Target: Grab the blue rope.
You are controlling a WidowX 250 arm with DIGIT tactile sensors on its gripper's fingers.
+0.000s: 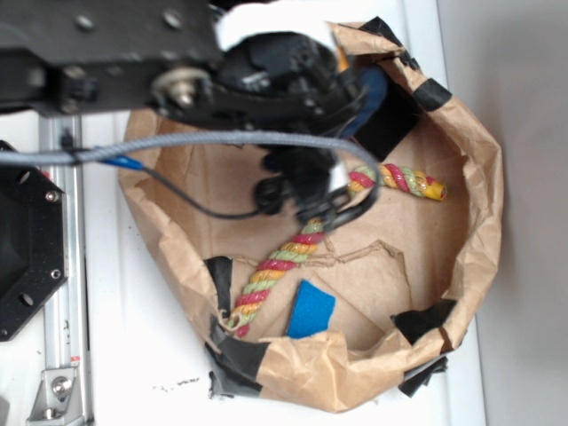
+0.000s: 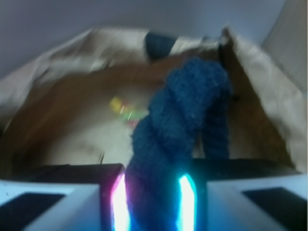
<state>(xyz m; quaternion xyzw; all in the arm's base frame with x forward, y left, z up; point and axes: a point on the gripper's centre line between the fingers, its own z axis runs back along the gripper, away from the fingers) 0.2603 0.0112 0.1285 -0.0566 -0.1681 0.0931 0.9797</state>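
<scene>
My arm reaches across the paper-walled bin (image 1: pixel 479 213) on the table (image 1: pixel 133 355), wrist pointing down. My gripper (image 2: pixel 154 202) is clamped on the blue rope (image 2: pixel 178 130), which rises between my fingers (image 2: pixel 72 197). The multicoloured rope (image 1: pixel 284 257) lies on the bin floor.

This looks like a robotics lab bench, not a home. A white desk (image 1: pixel 133 355) carries a black metal base plate (image 1: pixel 27 248) bolted beside a slotted aluminium rail (image 1: pixel 64 293) along its left edge. A makeshift bin of crumpled brown paper (image 1: pixel 479 177), patched with black tape (image 1: pixel 235 359), fills the middle. A grey braided cable (image 1: pixel 222 142) crosses above it.
</scene>
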